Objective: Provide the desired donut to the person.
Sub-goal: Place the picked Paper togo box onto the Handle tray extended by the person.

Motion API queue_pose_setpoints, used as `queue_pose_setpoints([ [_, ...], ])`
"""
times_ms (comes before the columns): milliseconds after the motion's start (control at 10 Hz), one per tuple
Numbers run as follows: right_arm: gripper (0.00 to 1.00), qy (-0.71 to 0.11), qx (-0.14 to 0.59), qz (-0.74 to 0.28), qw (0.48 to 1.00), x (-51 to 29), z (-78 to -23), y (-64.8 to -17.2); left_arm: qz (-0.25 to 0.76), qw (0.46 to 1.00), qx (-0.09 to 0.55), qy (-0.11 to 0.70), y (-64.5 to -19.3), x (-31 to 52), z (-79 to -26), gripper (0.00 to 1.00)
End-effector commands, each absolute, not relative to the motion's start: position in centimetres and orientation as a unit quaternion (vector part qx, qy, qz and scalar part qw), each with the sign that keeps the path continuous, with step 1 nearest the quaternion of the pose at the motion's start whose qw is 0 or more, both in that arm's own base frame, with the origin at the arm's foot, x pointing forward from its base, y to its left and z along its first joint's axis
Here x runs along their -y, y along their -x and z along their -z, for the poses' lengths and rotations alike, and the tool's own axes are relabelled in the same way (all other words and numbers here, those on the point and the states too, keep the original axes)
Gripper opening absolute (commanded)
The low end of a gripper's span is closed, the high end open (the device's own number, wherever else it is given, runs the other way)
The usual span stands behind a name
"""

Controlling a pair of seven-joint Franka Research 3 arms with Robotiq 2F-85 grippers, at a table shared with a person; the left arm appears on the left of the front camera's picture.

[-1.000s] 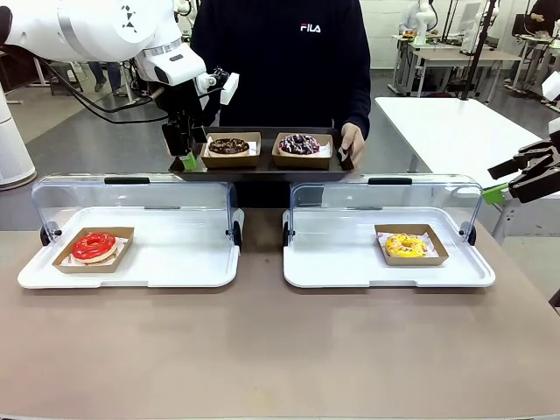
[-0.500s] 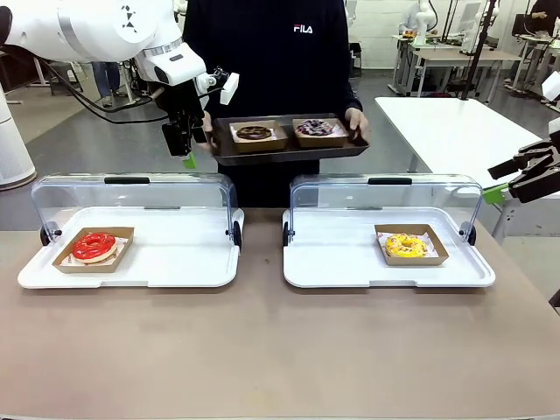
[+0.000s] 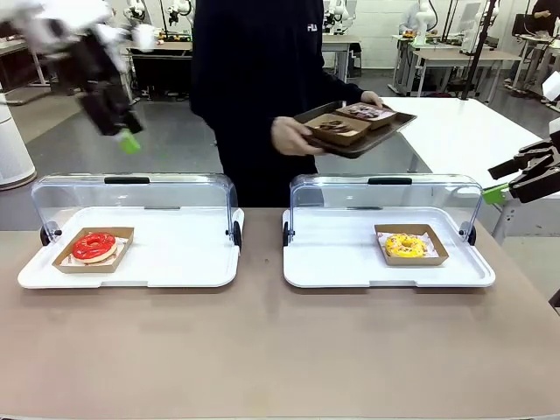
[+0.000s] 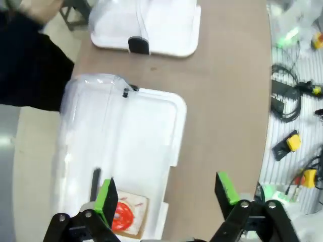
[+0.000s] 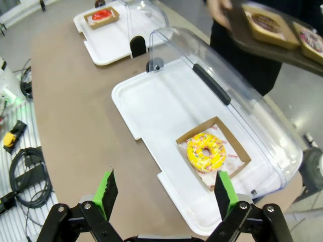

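Note:
The person [image 3: 262, 79] in a black FILA sweatshirt stands across the table, holding a dark tray [image 3: 385, 129] off to the right. It carries a chocolate donut [image 3: 335, 128] and a purple donut [image 3: 367, 111], each in a cardboard box. A red donut [image 3: 94, 246] lies in the left white tray [image 3: 175, 262], and a yellow donut [image 3: 405, 246] in the right white tray [image 3: 332, 262]. My left gripper [image 3: 125, 138], blurred, hangs high at the far left, open and empty [image 4: 166, 194] above the red donut [image 4: 121, 216]. My right gripper [image 3: 497, 182] stands open [image 5: 165, 190] near the yellow donut [image 5: 206, 151].
Both white trays have clear domed lids [image 3: 131, 197] swung open toward the person. The brown table [image 3: 262, 350] is bare in front of them. A white table [image 3: 455, 122] stands behind at the right. Cables and tools [image 4: 290, 101] lie beside the table's edge.
The person has lifted the dark tray with both donuts and swung it to the right. My left gripper has pulled away from that tray, up and to the left. The right arm has not moved.

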State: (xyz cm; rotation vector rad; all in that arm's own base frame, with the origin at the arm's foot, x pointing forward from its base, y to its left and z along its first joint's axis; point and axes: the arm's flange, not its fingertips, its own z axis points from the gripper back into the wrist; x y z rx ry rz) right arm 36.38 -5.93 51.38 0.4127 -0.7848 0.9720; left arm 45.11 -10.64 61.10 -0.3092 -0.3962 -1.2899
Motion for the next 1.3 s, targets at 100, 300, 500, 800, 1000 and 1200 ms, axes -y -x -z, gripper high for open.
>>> queue_pose_setpoints([
  [100,1.00,-0.193,0.365,-0.458,0.787,6.0,-51.2,-36.4,0.522,0.772,0.297,0.207,-38.0,2.7,-57.3,1.00],
  [300,1.00,-0.193,0.365,-0.458,0.787,6.0,-51.2,-36.4,0.508,0.755,0.353,0.217,-34.4,-2.2,-55.2,1.00],
  [500,1.00,-0.193,0.365,-0.458,0.787,6.0,-51.2,-36.4,0.497,0.752,0.385,0.200,-32.9,-5.2,-53.5,1.00],
  [800,1.00,-0.193,0.365,-0.458,0.787,6.0,-51.2,-36.4,0.508,0.741,0.395,0.191,-32.4,-7.4,-52.1,1.00],
  [1000,1.00,-0.193,0.365,-0.458,0.787,6.0,-51.2,-36.4,0.522,0.733,0.390,0.195,-32.7,-7.9,-51.3,1.00],
  [1200,1.00,-0.193,0.365,-0.458,0.787,6.0,-51.2,-36.4,0.532,0.726,0.390,0.196,-32.9,-7.8,-51.5,1.00],
])
